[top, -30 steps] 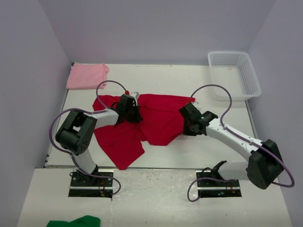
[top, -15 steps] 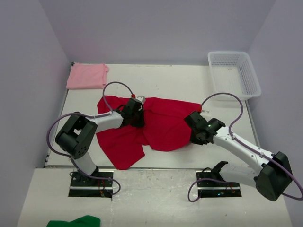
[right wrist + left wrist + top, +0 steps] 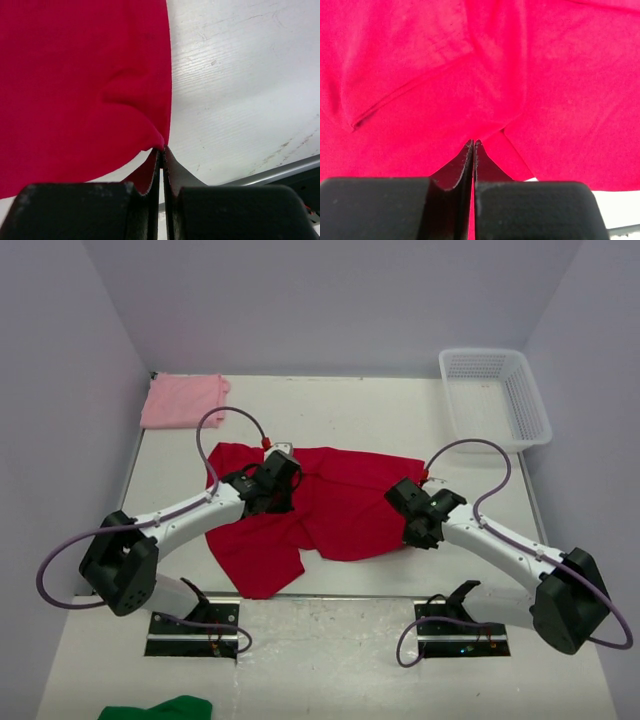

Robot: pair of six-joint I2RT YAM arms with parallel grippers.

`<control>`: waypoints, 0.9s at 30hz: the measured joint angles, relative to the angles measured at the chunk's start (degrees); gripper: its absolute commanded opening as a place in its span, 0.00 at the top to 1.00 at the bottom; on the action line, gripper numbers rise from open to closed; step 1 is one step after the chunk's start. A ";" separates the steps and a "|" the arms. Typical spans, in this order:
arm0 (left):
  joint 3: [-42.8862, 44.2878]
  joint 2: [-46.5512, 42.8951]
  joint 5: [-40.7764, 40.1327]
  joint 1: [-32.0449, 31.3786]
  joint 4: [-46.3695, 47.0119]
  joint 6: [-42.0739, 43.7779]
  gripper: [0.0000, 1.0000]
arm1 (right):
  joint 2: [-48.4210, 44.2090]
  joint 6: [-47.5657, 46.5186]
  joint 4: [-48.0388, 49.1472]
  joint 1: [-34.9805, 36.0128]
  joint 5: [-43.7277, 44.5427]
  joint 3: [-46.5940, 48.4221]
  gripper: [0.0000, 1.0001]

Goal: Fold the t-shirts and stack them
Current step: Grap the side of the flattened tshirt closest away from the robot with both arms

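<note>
We see both pairs of jaws pressed together over the crimson t-shirt (image 3: 345,505), which lies rumpled in the middle of the surface (image 3: 350,410) between the two arms. The left jaws hover empty above it, towards its left side; the right jaws pinch its right-hand edge, just where cloth meets bare surface. The pale pink t-shirt (image 3: 185,400) sits folded at the far left corner, well apart.

We judge the right-hand hold weak, since only a sliver of hem is caught; a pull could strip it free and drop that side. The left jaws, still empty, may catch more than one layer, so lifting could carry a bunch instead of a clean edge. If the arms move unevenly, the cloth would twist, and the loose flap at the near left could drag or tuck under. A skewed fold would then stack badly on the pink one.

We can read no brand, label or print on either shirt, nor on the white mesh basket (image 3: 495,395).
</note>
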 measured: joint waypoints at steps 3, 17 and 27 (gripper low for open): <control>4.48 2.80 0.39 0.00 -1.38 1.97 1.00 | 2.25 0.11 -0.57 0.00 0.87 0.98 1.00; 34.01 33.42 18.58 -0.02 9.57 11.61 1.00 | 3.54 -1.27 -1.01 -0.07 1.60 6.16 1.00; 43.95 46.29 25.62 -0.04 10.88 12.70 1.00 | 6.25 -2.45 -1.03 -0.37 2.14 9.16 1.00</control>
